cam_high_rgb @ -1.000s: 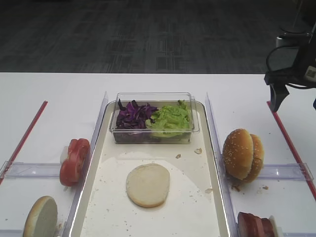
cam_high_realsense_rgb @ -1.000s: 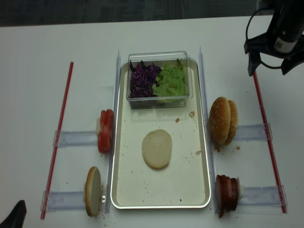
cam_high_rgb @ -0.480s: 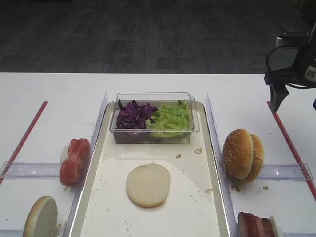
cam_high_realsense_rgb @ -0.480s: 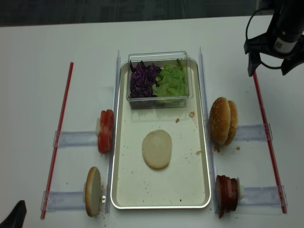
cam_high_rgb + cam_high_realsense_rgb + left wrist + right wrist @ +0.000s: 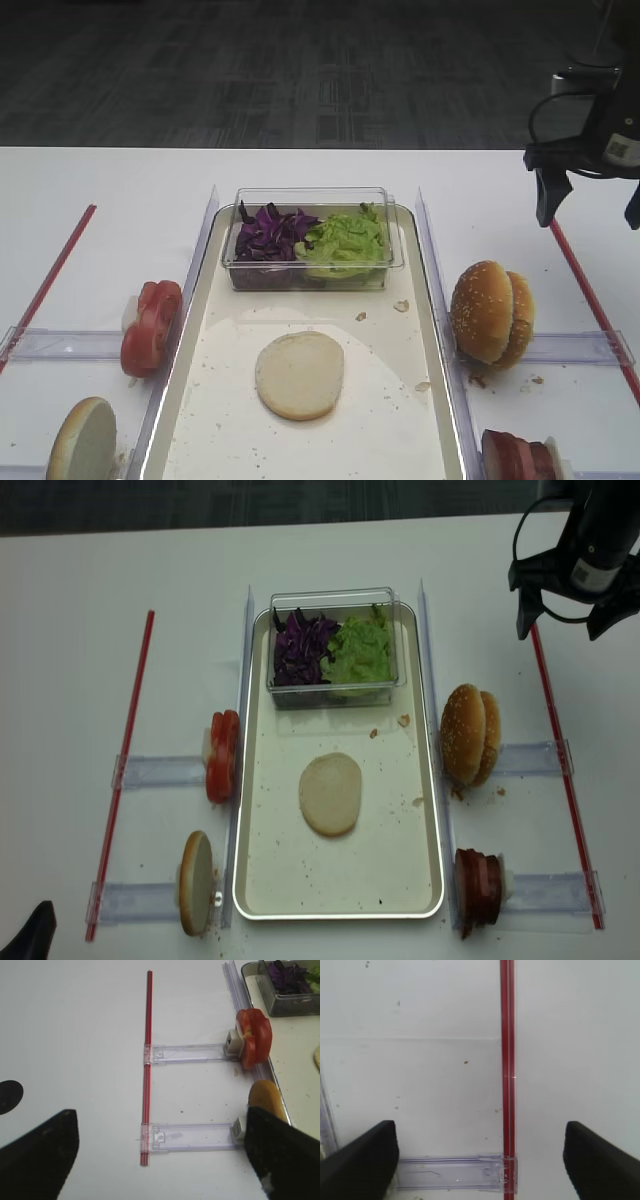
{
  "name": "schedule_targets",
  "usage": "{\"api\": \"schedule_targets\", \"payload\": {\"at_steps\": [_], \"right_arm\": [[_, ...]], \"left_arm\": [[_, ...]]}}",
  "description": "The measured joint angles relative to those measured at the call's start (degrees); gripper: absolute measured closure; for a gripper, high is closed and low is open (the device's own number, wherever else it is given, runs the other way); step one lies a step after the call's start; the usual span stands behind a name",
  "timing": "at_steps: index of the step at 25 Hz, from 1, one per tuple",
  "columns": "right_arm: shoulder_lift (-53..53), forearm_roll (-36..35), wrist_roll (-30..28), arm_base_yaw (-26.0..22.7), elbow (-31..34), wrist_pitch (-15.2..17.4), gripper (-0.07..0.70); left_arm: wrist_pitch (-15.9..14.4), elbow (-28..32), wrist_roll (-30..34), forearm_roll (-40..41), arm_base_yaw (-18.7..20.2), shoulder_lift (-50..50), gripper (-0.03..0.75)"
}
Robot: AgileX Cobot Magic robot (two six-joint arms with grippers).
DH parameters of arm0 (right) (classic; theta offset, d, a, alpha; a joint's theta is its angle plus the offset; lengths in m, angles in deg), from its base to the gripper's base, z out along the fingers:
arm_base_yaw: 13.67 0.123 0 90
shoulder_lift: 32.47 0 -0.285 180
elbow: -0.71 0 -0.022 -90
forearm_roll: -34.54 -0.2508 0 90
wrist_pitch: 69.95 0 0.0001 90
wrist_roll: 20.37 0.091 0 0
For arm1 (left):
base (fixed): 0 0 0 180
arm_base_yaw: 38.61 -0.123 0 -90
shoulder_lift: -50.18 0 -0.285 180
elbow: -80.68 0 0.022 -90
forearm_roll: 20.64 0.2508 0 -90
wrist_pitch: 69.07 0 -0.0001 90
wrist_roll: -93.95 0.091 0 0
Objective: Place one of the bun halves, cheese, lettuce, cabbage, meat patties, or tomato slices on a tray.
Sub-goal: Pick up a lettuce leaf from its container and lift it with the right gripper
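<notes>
I've got the right gripper [image 5: 566, 620] starting to move left at the upper right of the overhead frame, jaws spread wide, nothing between them. Wrist view confirms: just bare table and the red strip [image 5: 507, 1075] running down the gap between the two dark fingers [image 5: 362, 1160].

Left gripper [image 5: 160, 1160] shows only in its own wrist view, fingers at the bottom corners, wide apart, empty. In the overhead view just a dark tip pokes in bottom left.

The tray [image 5: 400, 880] runs long-axis top to bottom, center frame. One flat pale bun half [image 5: 331, 793] already lies on it, middle. The clear tub [image 5: 335, 598] sits at the tray's top end w/ purple cabbage [image 5: 300, 648] left and lettuce [image 5: 358, 648] right.

What the next move turns on, imo: which item, which arm. From the right jaws, the sesame bun halves [image 5: 470, 734] lie below and slightly left in frame, standing on edge just beside the tray's right rim; meat patties [image 5: 478, 888] further down, bottom right. Both are right-arm picks. Tomato slices [image 5: 222, 756] and the other bun half [image 5: 194, 882] stand on edge left of the tray, near the left arm.

Sesame buns are nearest the right jaws, well apart yet. Faces point left-right, so I'd guess the jaws need to straddle them that way.
</notes>
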Motion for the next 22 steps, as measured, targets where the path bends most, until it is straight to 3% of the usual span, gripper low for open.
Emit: {"api": "schedule_targets", "payload": {"at_steps": [13, 22], "right_arm": [[-0.3, 0.3, 9.2, 11.1, -1.5, -0.9, -0.046], [-5.9, 0.1, 16.0, 20.1, -13.2, 3.3, -0.046]], "left_arm": [[0.0, 0.0, 0.0, 0.0, 0.0, 0.0, 0.097], [0.0, 0.0, 0.0, 0.0, 0.0, 0.0, 0.097]]}}
